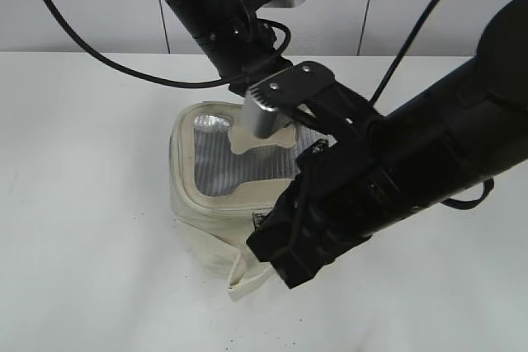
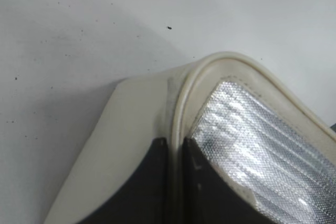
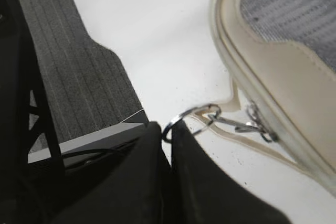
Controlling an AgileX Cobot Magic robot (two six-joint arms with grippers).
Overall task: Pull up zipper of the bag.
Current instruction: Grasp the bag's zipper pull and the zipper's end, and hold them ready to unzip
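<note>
The zipper's ring pull (image 3: 185, 120) sits pinched in my right gripper (image 3: 169, 136), seen only at that wrist. My left gripper (image 2: 176, 153) clamps the bag's (image 1: 206, 220) rim. The bag stands mid-table (image 1: 82, 204) under both arms.

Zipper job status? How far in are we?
Done: left end effector is pinched on the bag rim at its corner, bracing it. In hand: right end effector grips a silver ring pull beside the zipper track. Left: letting go and backing off; how far the track is shut can't be judged.
</note>
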